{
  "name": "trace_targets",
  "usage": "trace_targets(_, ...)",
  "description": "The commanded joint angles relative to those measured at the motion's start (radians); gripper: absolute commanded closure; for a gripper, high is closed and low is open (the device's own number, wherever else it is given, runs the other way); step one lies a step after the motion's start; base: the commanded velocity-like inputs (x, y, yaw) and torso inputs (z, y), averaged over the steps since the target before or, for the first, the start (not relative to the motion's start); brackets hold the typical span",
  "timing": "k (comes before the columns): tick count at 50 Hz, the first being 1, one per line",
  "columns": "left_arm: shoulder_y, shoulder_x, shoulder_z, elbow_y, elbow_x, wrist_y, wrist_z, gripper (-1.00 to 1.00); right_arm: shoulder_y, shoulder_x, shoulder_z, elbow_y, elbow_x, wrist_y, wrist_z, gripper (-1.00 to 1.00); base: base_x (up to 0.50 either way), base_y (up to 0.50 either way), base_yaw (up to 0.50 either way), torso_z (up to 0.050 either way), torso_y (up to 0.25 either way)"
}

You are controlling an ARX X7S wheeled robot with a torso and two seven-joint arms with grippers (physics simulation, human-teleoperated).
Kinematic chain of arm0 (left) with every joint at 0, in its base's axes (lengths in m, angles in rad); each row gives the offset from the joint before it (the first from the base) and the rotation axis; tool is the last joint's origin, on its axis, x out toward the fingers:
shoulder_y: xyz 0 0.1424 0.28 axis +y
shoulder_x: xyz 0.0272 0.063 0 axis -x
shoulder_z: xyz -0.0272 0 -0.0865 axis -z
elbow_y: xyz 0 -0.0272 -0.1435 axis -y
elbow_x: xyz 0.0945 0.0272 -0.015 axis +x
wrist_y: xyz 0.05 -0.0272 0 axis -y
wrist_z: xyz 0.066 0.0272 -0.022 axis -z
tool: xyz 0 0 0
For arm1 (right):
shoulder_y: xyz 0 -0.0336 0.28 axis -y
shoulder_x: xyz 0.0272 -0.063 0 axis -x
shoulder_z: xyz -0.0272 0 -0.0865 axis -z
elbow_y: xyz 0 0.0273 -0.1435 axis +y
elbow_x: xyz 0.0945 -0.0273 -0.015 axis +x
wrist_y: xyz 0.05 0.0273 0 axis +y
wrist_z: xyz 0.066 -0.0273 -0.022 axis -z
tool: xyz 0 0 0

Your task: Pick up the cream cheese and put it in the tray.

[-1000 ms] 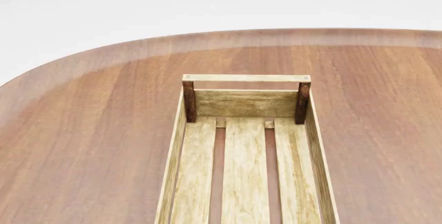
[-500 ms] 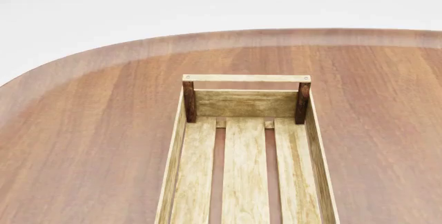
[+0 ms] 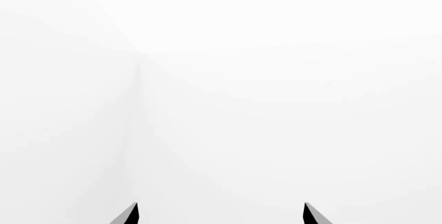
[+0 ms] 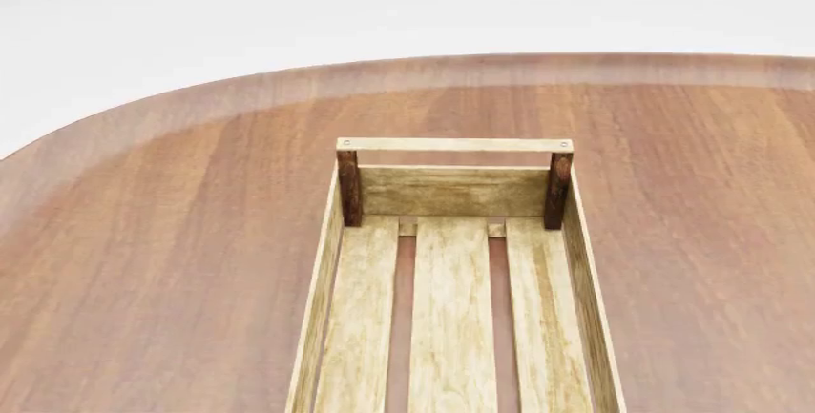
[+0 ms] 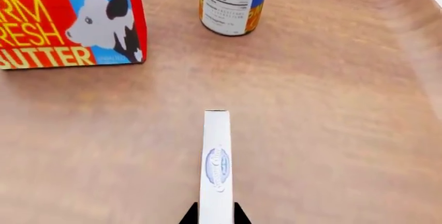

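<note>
Jaws of the right gripper (image 5: 215, 219) are closed on the cream cheese (image 5: 217, 164), which the right wrist view shows edge-on as a thin pale box with a blue oval logo on its narrow face, running straight out from between the two dark fingertips (image 5: 188, 216) at the frame's lower edge. Its near end sits between the jaws and its far end reaches out over the brown wooden counter (image 5: 332, 120); whether it touches the counter or is lifted off it cannot be told from this angle. Beyond the box's far end, well apart from it, stands a red butter box (image 5: 69, 22) printed with a cow and yellow lettering, and beside that, a little farther off, a blue and orange can (image 5: 231, 4) with a nutrition label facing the camera. The left gripper (image 3: 221, 214) has its jaws spread apart with nothing between them; only two dark fingertips (image 3: 128, 215) show against plain white. In the head view neither arm appears. The tray (image 4: 326, 279), a long light-wood crate with slatted bottom and dark brown corner posts, lies lengthwise on the counter, its far end bar toward the counter's rounded far edge, and its visible part holds nothing.
</note>
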Motion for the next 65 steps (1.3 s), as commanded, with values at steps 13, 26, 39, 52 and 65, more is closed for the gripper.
trace_targets(13, 0.0, -0.003, 0.003, 0.002, -0.002, -0.005, -0.004, -1.0, -0.096, -0.015, -0.03, -0.259, 0.048, 0.017, -0.049, 1.0, 0.0, 0.0, 0.0, 0.0, 0.0)
trace_targets(26, 0.0, -0.003, 0.003, 0.008, 0.0, -0.012, -0.007, -1.0, -0.138, -0.012, -0.09, -0.377, 0.033, 0.001, -0.093, 1.0, 0.0, 0.0, 0.0, 0.0, 0.0)
trace_targets(39, -0.003, -0.005, 0.003, 0.008, -0.001, -0.02, -0.01, -1.0, -0.224, -0.004, -0.165, -0.573, -0.038, -0.062, -0.115, 1.0, 0.0, 0.0, 0.0, 0.0, 0.0)
trace_targets(52, -0.004, -0.007, 0.006, 0.006, -0.007, -0.018, -0.01, -1.0, -0.228, 0.018, -0.236, -0.637, -0.103, -0.073, -0.118, 1.0, 0.0, 0.0, 0.0, 0.0, 0.0)
trace_targets(65, -0.008, -0.009, 0.009, -0.002, -0.012, -0.013, -0.012, -1.0, -0.194, 0.066, -0.315, -0.771, -0.181, -0.025, -0.096, 1.0, 0.0, 0.0, 0.0, 0.0, 0.001)
